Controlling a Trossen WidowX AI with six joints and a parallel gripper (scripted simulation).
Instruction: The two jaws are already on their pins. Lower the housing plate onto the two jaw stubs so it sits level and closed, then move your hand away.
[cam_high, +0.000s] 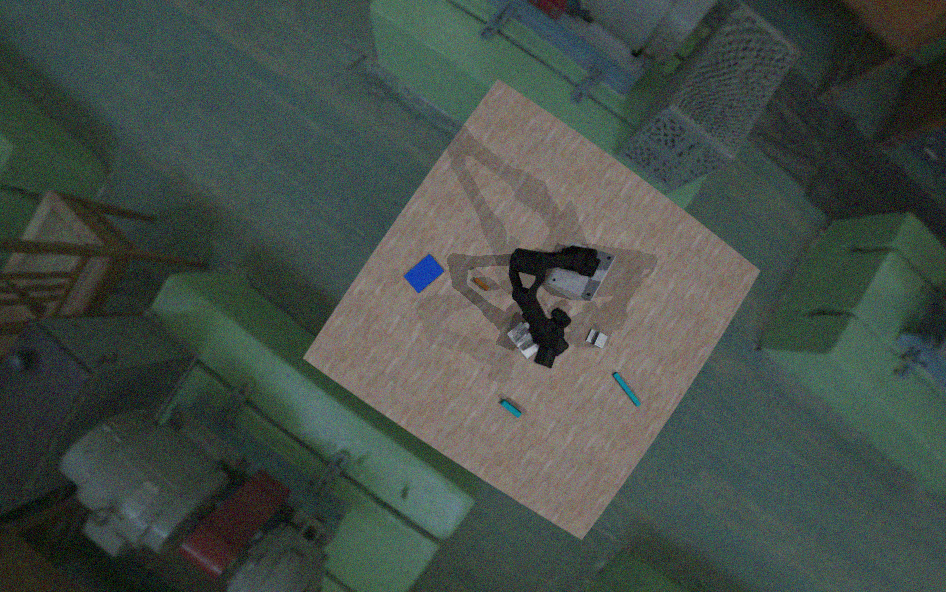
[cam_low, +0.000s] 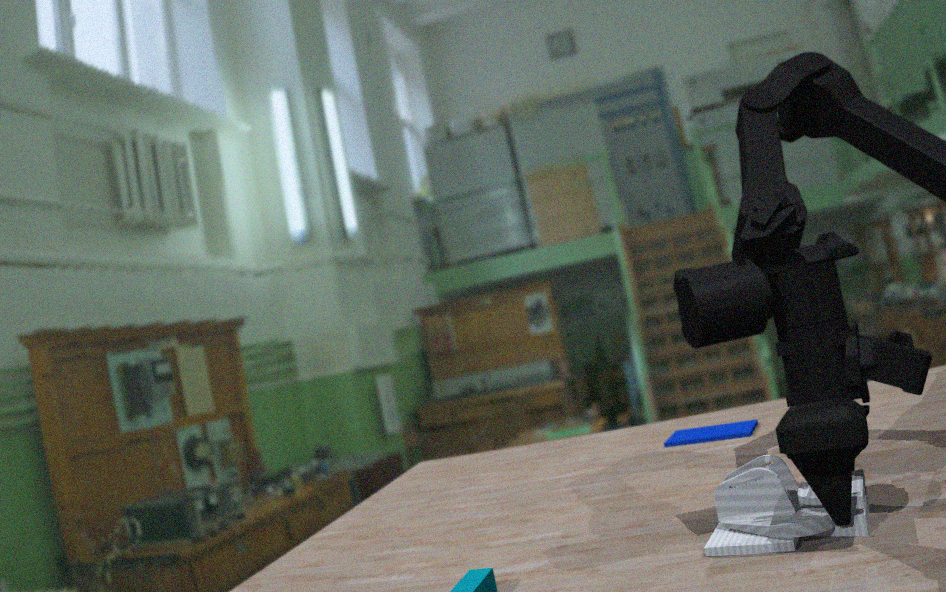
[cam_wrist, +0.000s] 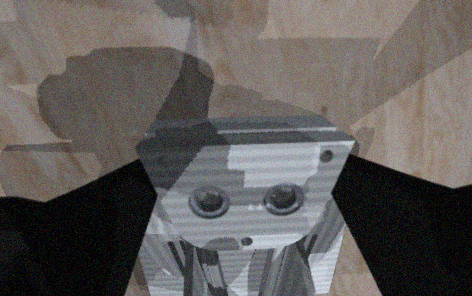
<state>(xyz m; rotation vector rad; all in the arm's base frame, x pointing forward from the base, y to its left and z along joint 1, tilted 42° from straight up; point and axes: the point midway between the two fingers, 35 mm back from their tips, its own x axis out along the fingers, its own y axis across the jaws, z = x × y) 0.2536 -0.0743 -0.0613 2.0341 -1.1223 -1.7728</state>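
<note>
My gripper (cam_low: 842, 515) (cam_wrist: 242, 160) points down, its two dark fingers shut on opposite side edges of the grey housing plate (cam_wrist: 245, 225). Two round, rimmed holes in the plate show a stub (cam_wrist: 210, 200) at left and another stub (cam_wrist: 283, 196) at right. The plate lies over the grey-white assembly base (cam_high: 523, 339) (cam_low: 746, 542) (cam_wrist: 326, 270). A rounded upright part (cam_low: 753, 499) stands on the base beside my fingers. Grooved grey parts show below the plate in the wrist view. My fingers hide the plate in the exterior view; whether it is fully seated or exactly level I cannot tell.
A blue slab (cam_high: 424, 272) (cam_low: 711, 433) lies farther off on the wooden table (cam_high: 558, 460). One teal bar (cam_high: 626, 389) and a shorter teal bar (cam_high: 510, 407) lie apart. A small white block (cam_high: 596, 338) and an orange piece (cam_high: 480, 283) lie near the arm.
</note>
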